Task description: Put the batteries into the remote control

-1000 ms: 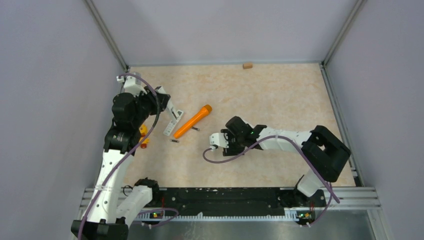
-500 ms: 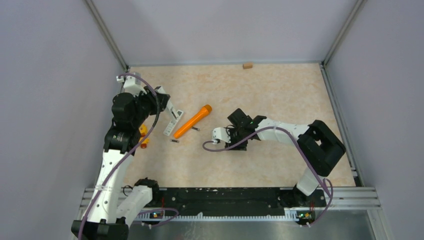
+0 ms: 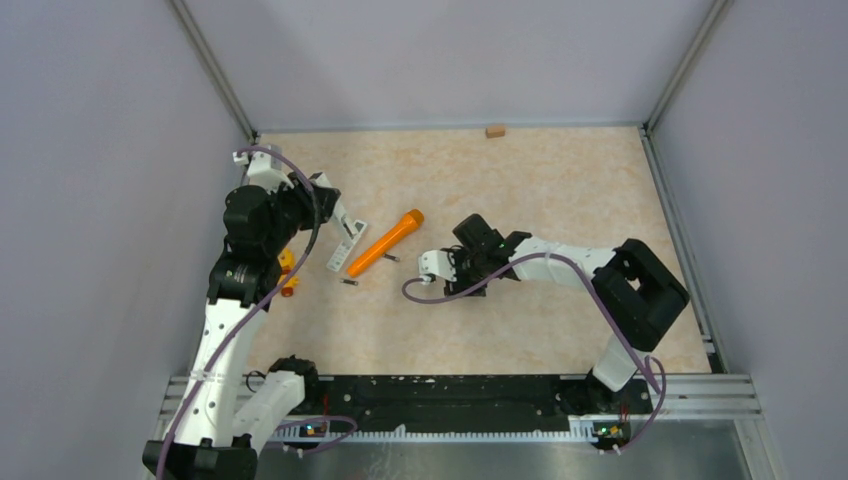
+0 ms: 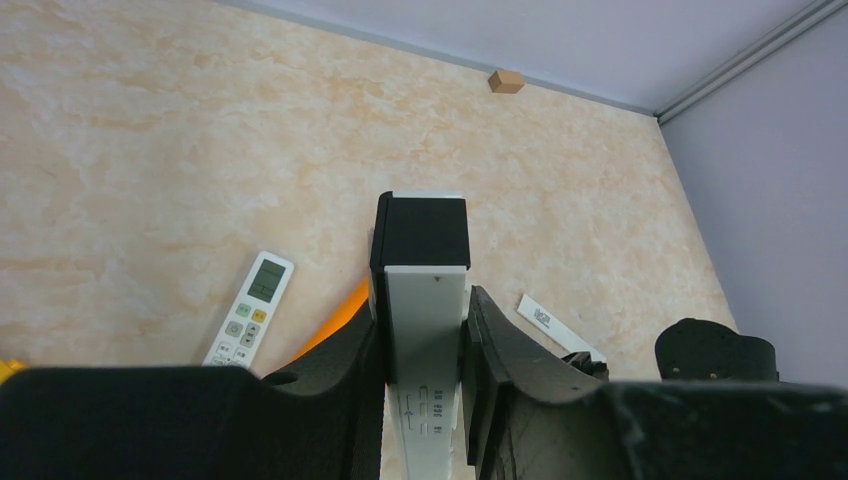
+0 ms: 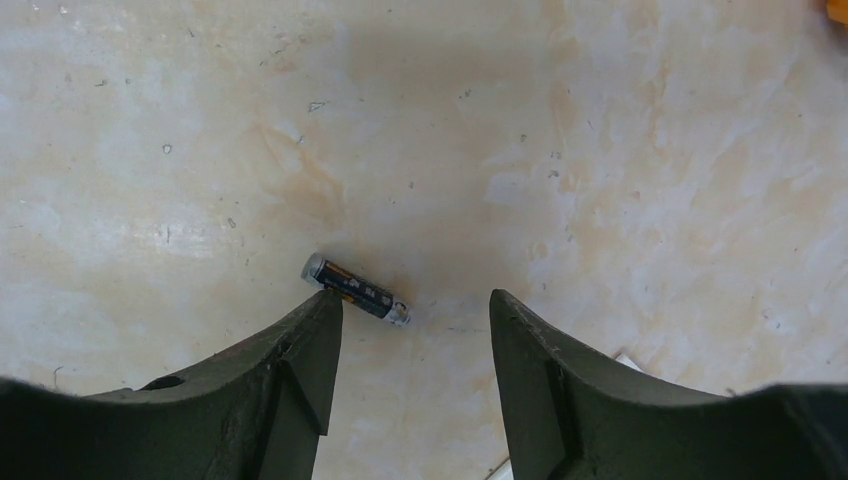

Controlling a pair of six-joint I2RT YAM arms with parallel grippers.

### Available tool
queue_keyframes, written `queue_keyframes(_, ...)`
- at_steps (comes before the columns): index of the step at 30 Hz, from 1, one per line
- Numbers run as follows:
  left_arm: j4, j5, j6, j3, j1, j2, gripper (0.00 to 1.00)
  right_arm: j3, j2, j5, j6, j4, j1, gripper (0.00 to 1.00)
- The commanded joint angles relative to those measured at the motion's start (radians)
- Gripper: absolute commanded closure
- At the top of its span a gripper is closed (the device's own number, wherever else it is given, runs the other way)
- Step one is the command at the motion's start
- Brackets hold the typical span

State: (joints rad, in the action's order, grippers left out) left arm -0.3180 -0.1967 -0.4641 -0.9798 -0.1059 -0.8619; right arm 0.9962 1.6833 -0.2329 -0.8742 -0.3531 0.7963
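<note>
Downward, right tool gapes over battery; left tool clamps remote control.

A robotics laboratory test cell is indicated. A beige marbled worktop is enclosed on the left, right and far sides by plain pale lilac-grey wall panels, joined by slim silver aluminium corner posts. Two white-and-black jointed robot arms are bolted to a black and silver slotted mounting rail along the near edge, with purple cables looped along them.
</note>
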Motion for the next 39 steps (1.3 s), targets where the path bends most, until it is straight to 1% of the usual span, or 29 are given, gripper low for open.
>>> queue_keyframes(1,0.04,-0.007,0.016,-0.037,0.007,0.009,1.0,0.039,0.034,-0.015,-0.044,0.006,0.006,0.43)
queue_keyframes(6,0.036,-0.006,0.018,-0.037,0.007,0.009,1.0,0.079,0.059,-0.058,-0.046,-0.08,0.007,0.45)
queue_keyframes(10,0.035,-0.009,0.018,-0.037,0.008,0.011,1.0,0.082,0.078,-0.05,-0.049,-0.07,0.007,0.47)
queue_keyframes(13,0.034,-0.007,0.018,-0.039,0.008,0.012,1.0,0.092,0.088,-0.068,-0.048,-0.059,0.006,0.5)
queue_keyframes(14,0.034,-0.006,0.018,-0.039,0.008,0.011,1.0,0.096,0.09,-0.07,-0.045,-0.058,0.008,0.55)
queue_keyframes(16,0.034,-0.006,0.018,-0.039,0.008,0.011,1.0,0.098,0.094,-0.06,-0.04,-0.055,0.011,0.68)
queue_keyframes(18,0.033,-0.006,0.018,-0.039,0.008,0.011,1.0,0.093,0.092,-0.035,-0.029,-0.05,0.014,0.79)
queue_keyframes(22,0.032,-0.009,0.015,-0.038,0.009,0.011,1.0,0.061,0.072,-0.001,-0.006,-0.023,0.014,0.93)
queue_keyframes(24,0.034,-0.012,0.013,-0.037,0.009,0.009,1.0,0.053,0.061,0.0,0.007,-0.015,0.014,0.99)
queue_keyframes(28,0.04,-0.022,0.004,-0.037,0.009,0.006,1.0,0.035,0.033,-0.012,0.053,0.022,0.014,1.0)
queue_keyframes(31,0.04,-0.026,-0.002,-0.036,0.009,0.005,1.0,0.01,-0.013,-0.024,0.129,0.084,0.007,1.0)
queue_keyframes(36,0.049,-0.061,-0.031,-0.016,0.009,0.007,1.0,0.0,-0.132,-0.044,0.368,0.197,-0.006,1.0)
queue_keyframes(39,0.07,-0.145,-0.085,0.006,0.009,-0.002,1.0,0.006,-0.198,-0.058,0.522,0.242,-0.005,1.0)
